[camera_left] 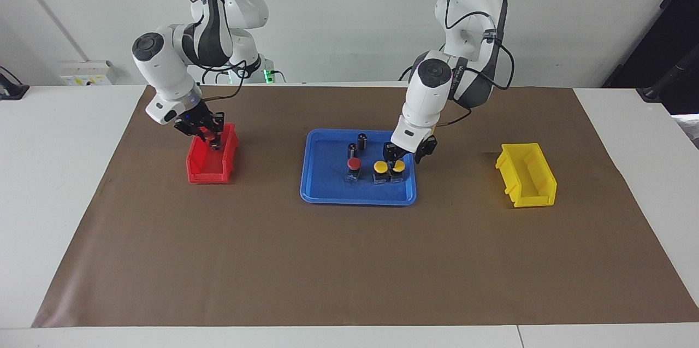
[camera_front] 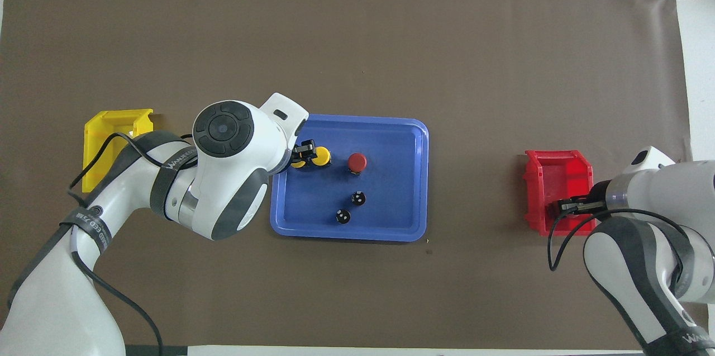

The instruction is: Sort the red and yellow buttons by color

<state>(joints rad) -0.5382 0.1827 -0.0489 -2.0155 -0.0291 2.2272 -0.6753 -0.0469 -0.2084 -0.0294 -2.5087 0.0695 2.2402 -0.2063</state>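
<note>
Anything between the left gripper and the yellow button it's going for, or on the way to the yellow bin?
Nothing visible. Left gripper is right over that yellow button; only bare mat lies between the blue tray and the yellow bin.

White table (camera_left: 65, 173) under brown mat (camera_left: 349, 260)

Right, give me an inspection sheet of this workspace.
Surface: brown mat on a white table.
Job's things: blue tray holds one red button and two yellow buttons; red bin at the right arm's end, yellow bin at the left arm's end.
Clutter: two dark cylinders in the tray.
Grippers: left gripper at the yellow buttons; right gripper shut, over the red bin.
Cables: black cables along both arms.
Surroundings: white wall, wall socket.
</note>
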